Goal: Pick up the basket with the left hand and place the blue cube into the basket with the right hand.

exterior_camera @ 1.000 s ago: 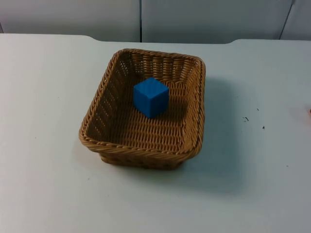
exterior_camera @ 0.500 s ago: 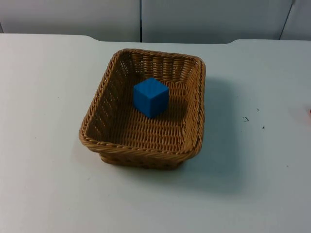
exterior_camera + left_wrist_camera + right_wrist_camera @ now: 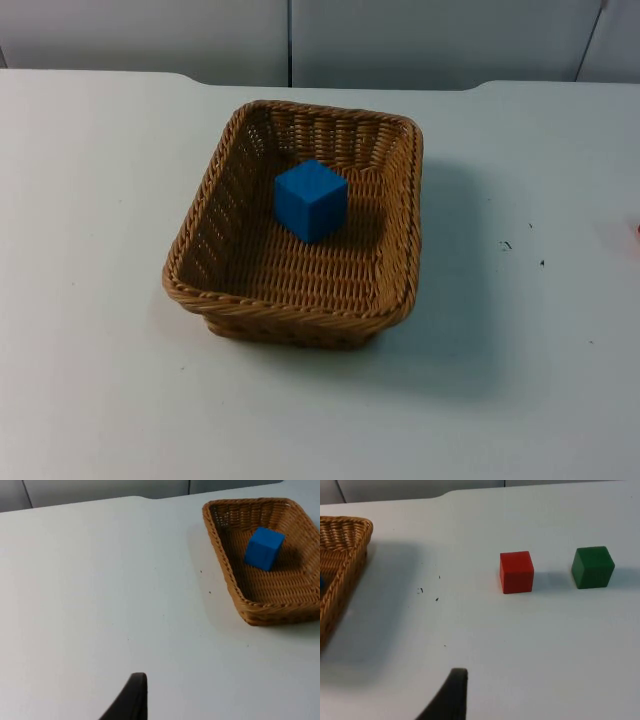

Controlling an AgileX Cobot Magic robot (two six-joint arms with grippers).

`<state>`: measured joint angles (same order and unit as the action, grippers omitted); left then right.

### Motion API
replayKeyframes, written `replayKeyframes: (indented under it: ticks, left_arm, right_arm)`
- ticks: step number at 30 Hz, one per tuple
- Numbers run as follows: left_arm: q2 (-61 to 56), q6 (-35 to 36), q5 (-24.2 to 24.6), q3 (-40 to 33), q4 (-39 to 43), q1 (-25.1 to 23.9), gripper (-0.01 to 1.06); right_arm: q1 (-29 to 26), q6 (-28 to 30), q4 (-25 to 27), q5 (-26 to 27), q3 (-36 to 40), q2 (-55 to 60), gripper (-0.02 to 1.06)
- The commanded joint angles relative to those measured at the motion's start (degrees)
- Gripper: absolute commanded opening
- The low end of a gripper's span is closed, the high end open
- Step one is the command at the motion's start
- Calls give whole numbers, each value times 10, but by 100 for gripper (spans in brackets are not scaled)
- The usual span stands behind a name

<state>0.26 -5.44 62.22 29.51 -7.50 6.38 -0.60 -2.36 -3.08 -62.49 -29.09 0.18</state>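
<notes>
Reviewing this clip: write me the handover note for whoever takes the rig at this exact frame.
Left end effector: held back over the bare table, to the side of the basket; a fingertip shows in its wrist view.
Right end effector: also back, over the table near a red cube and a green cube.
The basket sits flat on the white table, nothing gripping it. The blue cube lies inside it, toward the far wall.
Done: cube is in the basket.
Left: nothing obvious; the basket is not lifted now.

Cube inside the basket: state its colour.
Blue. The cube lies in the wicker basket; the top view shows it best.
</notes>
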Motion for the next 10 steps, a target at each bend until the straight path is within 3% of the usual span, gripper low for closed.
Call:
replayKeyframes:
  ticks: [1,10]
  left_arm:
    - [-3,3,-5,-1,0,-10,105]
    - [-3,2,-5,-1,0,-44,105]
  right_arm:
    - [-3,2,4,7,0,-2,105]
    - [-3,2,3,7,0,-2,105]
